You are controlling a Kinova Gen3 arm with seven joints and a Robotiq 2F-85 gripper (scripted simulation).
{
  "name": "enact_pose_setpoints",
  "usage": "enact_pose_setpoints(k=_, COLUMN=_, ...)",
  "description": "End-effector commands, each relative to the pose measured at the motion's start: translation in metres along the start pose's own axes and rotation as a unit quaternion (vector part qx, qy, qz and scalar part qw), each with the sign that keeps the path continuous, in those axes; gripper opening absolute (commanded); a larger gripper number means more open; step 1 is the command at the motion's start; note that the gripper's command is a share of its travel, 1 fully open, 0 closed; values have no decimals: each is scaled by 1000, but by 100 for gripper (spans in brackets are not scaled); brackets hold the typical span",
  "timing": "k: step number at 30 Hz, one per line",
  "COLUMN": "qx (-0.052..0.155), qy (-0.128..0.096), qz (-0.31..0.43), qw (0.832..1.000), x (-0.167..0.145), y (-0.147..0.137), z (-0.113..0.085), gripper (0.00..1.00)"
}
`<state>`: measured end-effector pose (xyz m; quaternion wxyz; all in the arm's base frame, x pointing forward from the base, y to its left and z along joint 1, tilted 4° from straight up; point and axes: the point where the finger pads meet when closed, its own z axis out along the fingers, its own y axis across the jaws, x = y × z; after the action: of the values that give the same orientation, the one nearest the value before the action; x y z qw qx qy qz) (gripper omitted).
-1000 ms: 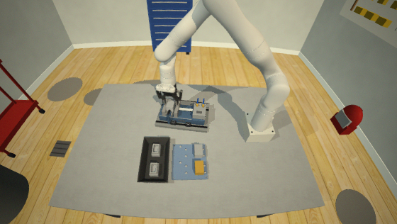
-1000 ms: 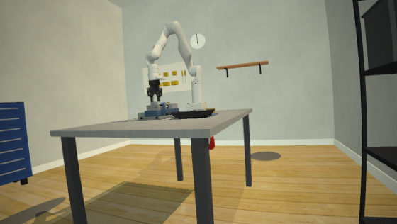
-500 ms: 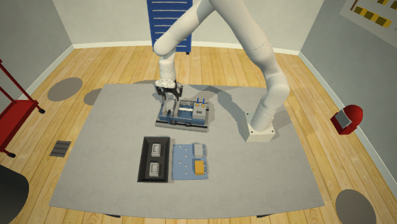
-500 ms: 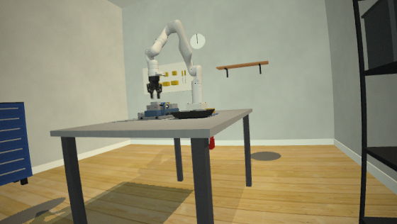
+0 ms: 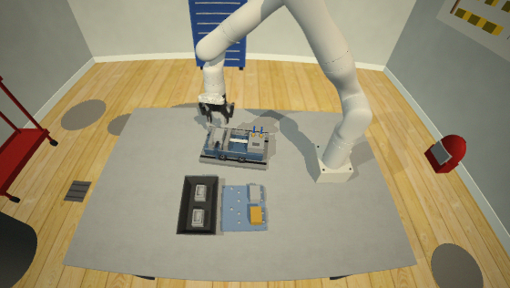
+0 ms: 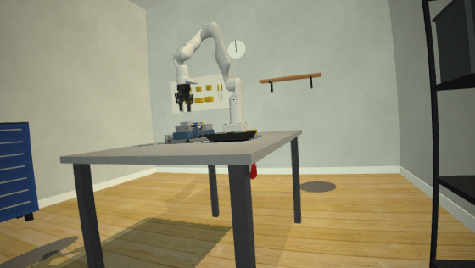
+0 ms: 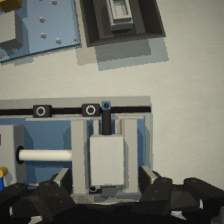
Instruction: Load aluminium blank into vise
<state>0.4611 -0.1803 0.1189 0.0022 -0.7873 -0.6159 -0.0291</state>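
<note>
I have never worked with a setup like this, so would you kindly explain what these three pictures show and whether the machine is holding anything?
The white jointed machine is a robot arm bolted to a grey table; its black two-fingered gripper hangs open above the table and holds nothing. One picture looks down from overhead, one looks across the room from the side, and one comes from a camera on the arm's wrist, pointing down. On the table sits a blue vise with a pale aluminium blank lying in its opening. In front of it, a dark outfeed tray holds two grey finished parts, and a light blue infeed plate carries one grey blank and one brass blank.
</note>
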Motion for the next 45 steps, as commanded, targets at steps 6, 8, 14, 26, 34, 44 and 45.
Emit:
enact_pose_setpoints(k=6, qx=-5, qy=0, qz=0, qw=1000, x=0, y=3, z=-12, gripper=67)
enact_pose_setpoints(k=8, qx=-5, qy=0, qz=0, qw=1000, x=0, y=3, z=-13, gripper=67)
enact_pose_setpoints(k=14, qx=-5, qy=0, qz=0, qw=1000, x=0, y=3, z=-13, gripper=0)
enact_pose_setpoints(k=26, qx=-5, qy=0, qz=0, qw=1000, x=0, y=3, z=-13, gripper=0)
enact_pose_setpoints(k=34, qx=-5, qy=0, qz=0, qw=1000, x=0, y=3, z=-13, gripper=0)
enact_pose_setpoints(k=44, qx=-5, qy=0, qz=0, qw=1000, x=0, y=3, z=-13, gripper=0)
enact_pose_setpoints(k=45, qx=-5, qy=0, qz=0, qw=1000, x=0, y=3, z=-13, gripper=0)
